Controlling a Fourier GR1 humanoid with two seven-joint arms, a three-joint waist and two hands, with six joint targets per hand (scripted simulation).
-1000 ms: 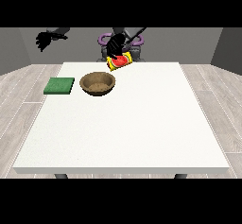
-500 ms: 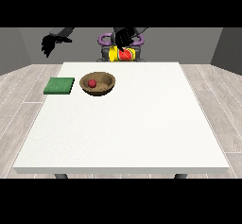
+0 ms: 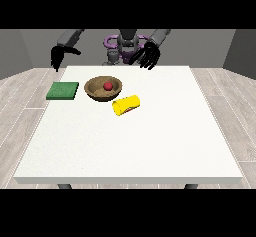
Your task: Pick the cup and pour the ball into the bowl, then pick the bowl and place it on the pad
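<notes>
A brown bowl [image 3: 92,90] stands on the white table, back left of centre, with a red ball [image 3: 107,86] inside it. Just to its front right a yellow cup [image 3: 126,105] lies on its side on the table. A green pad [image 3: 63,90] lies left of the bowl. The hand at the view's right [image 3: 148,56] hovers over the table's far edge with fingers spread, holding nothing. The hand at the view's left [image 3: 58,57] hangs beyond the table's back left corner, fingers relaxed and pointing down.
The white table [image 3: 150,141] stretches wide towards the camera in front of the cup. The robot's torso [image 3: 126,47] stands behind the far edge.
The ball went from the tilted cup into the bowl. The hand at the view's right let go of the cup, which now lies on the table beside the bowl, and that hand drew back.
</notes>
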